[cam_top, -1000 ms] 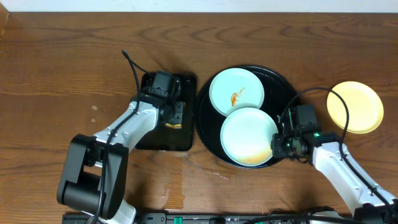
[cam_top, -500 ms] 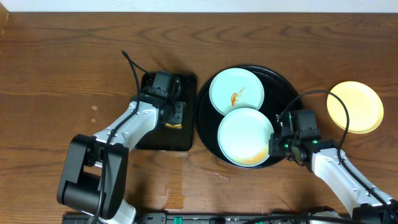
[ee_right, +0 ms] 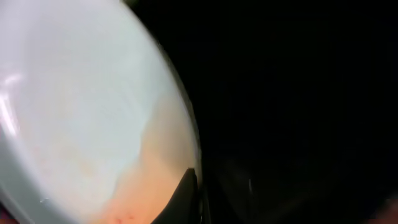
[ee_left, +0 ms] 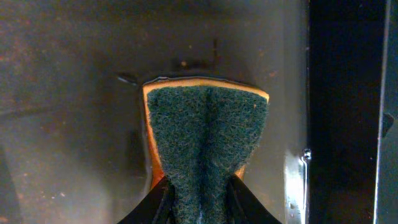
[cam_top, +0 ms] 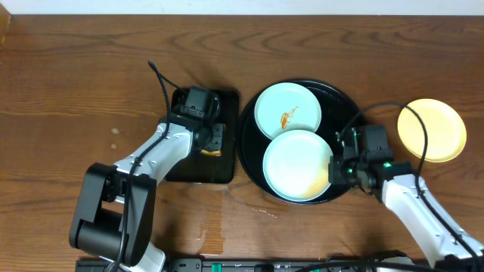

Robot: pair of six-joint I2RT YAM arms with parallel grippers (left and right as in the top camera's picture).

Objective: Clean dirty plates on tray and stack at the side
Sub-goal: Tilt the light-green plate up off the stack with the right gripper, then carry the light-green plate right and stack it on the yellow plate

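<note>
Right gripper (cam_top: 338, 168) is clenched at the 3 o'clock rim of the nearer plate (cam_top: 296, 165), and from the right wrist view it appears to pinch that thin edge, one dark fingertip lying across the lip; this mint plate sits at 6 o'clock on the round tray (cam_top: 342, 100), with a faint orange smear toward its 5 o'clock edge; the farther plate (cam_top: 287, 111), at 12 o'clock on the tray, carries a small orange mark near its middle; the yellow plate (cam_top: 432, 130) lies on the table (cam_top: 76, 75), off the tray at its 3 o'clock. Left gripper (ee_left: 199, 198) squeezes the sponge (ee_left: 208, 130), green scrub face up, over the small rectangular tray (cam_top: 198, 168) at 9 o'clock of the round one. The step in hand looks like securing the smeared plate for wiping; next, I judge, the right gripper must shift and turn the plate to bring the smear to its left side while the sponge stays put.
</note>
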